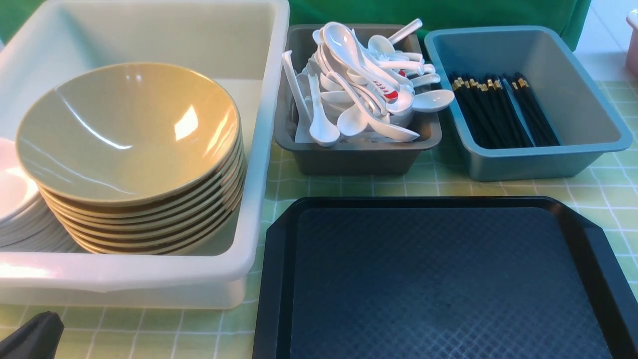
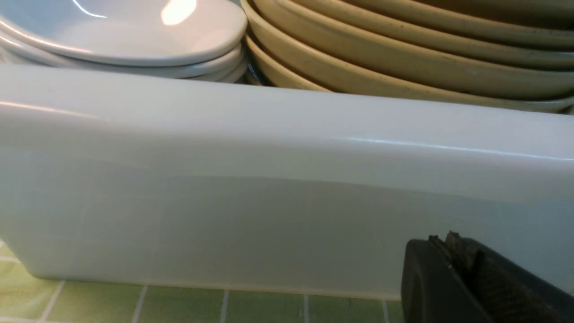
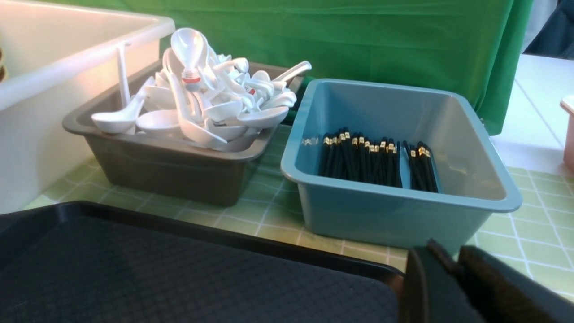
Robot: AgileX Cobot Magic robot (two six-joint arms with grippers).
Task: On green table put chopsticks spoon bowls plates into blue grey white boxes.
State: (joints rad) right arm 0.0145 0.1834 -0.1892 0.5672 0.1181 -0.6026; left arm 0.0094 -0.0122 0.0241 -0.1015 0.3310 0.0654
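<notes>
Front view: the worktop (image 1: 613,194) carried the white box (image 1: 149,279) at nine o'clock, holding stacked bowls (image 1: 129,129) with plates (image 1: 17,199) at its left edge. The grey box (image 1: 349,154) at twelve o'clock was heaped with spoons, the red-marked spoon (image 1: 386,89) on top. The chopsticks (image 1: 498,109) lay in the blue box (image 1: 593,124) at two o'clock, long axes running near to far. The black tray (image 1: 438,279) sat bare.

Left wrist view: the left tool (image 2: 453,269) looked clenched and empty, low beside the white box's wall.

Right wrist view: the right tool (image 3: 455,278), cut off by the frame, seemed nearly closed, holding nothing, with the blue box just beyond it; the right arm was nearer the chopsticks. Everything appeared sorted already.
</notes>
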